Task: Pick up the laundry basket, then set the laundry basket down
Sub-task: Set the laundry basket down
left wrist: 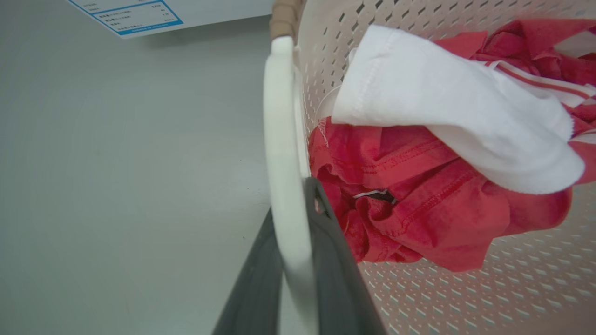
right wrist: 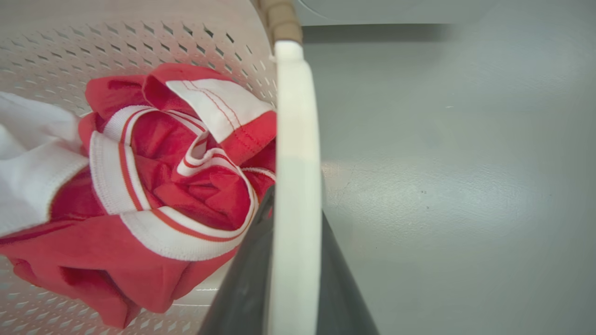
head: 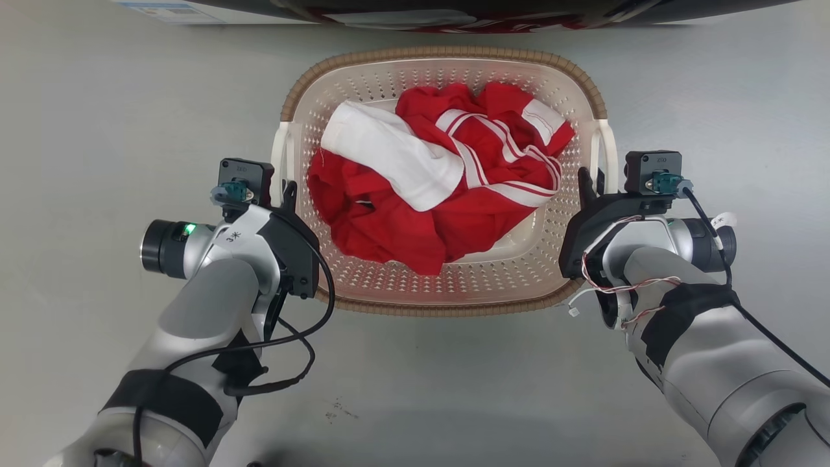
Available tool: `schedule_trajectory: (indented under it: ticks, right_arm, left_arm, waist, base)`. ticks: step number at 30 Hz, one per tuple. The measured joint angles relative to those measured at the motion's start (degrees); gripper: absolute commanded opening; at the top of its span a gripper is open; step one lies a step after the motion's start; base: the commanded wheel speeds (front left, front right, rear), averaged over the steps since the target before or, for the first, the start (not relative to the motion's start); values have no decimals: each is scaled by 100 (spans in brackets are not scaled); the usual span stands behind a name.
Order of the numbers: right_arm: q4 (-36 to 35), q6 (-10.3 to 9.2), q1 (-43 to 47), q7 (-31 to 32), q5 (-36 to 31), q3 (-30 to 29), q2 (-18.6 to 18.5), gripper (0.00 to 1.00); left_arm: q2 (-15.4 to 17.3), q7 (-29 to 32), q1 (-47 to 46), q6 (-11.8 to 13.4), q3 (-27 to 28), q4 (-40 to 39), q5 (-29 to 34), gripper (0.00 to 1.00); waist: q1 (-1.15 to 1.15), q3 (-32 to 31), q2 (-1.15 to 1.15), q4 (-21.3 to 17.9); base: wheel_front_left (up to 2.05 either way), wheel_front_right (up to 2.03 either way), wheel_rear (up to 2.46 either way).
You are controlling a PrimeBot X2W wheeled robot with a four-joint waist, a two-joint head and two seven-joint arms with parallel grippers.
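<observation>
At the lower left of the head frame, the left end effector (head: 287, 194) is closed on the left handle (left wrist: 284, 139) of the basket (head: 454, 53), one finger on each side. At lower right, the right end effector (head: 587, 185) grips the right handle (right wrist: 295, 139) the same way. The basket is mid-frame over the grey floor (head: 97, 97), with red and white clothes (head: 454, 214) inside.

The cream-white perforated plastic laundry basket (head: 454, 285) has a brown woven-look rim and white handles. The crumpled red cloth garment (head: 389, 227) at frame centre shows white stripes beside a plain white cloth (head: 389, 152). The smooth floor (head: 97, 97) is pale grey.
</observation>
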Motion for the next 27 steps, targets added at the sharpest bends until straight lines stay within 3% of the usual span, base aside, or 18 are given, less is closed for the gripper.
schedule_trajectory:
  ticks: [1, 2, 3, 4, 5, 6, 8, 9, 27]
  right_arm:
    - [2, 0, 0, -1, 0, 3, 0, 29]
    - [10, 0, 1, -19, -1, 11, -2, 43]
    - [14, 0, 1, -42, -1, 14, -3, 69]
    - [15, 0, 1, -42, -1, 16, -2, 100]
    - [15, 0, 1, -46, -1, 20, -1, 100]
    - [12, 1, -1, -52, -1, 23, 7, 100]
    - [16, 2, -1, -70, -2, 30, 29, 100]
    - [21, 2, -1, -76, -3, 32, 30, 100]
    - [127, 18, -1, -145, -10, 42, 30, 100]
  left_arm:
    - [-9, -19, -18, 0, 3, 12, 0, 0]
    - [-14, -48, -38, 0, 7, 18, 0, 0]
    - [-16, -71, -53, 1, 7, 19, 0, 23]
    - [-19, -73, -55, 1, 10, 27, 0, 32]
    - [-23, -75, -52, 3, 12, 48, 0, 45]
    - [-27, -80, -52, 4, 19, 58, 0, 76]
    - [-45, -81, -52, 5, 27, 77, -1, 84]
    - [-54, -81, -52, 8, 33, 89, -2, 99]
    - [-37, -349, 23, 53, 152, 214, -53, 100]
  waist:
    - [0, -2, 0, 2]
    - [0, -5, 0, 5]
    - [0, -10, 0, 7]
    - [0, -15, 0, 9]
    - [0, -21, 0, 11]
    - [0, -29, 0, 13]
    - [0, -45, 0, 14]
    - [0, -55, 0, 15]
    - [0, -426, 0, 2]
  base:
    - [0, 0, 0]
    - [0, 0, 0]
    - [0, 0, 0]
    - [0, 0, 0]
    - [0, 0, 0]
    - [0, 0, 0]
    - [0, 0, 0]
    - [0, 0, 0]
    - [0, 0, 0]
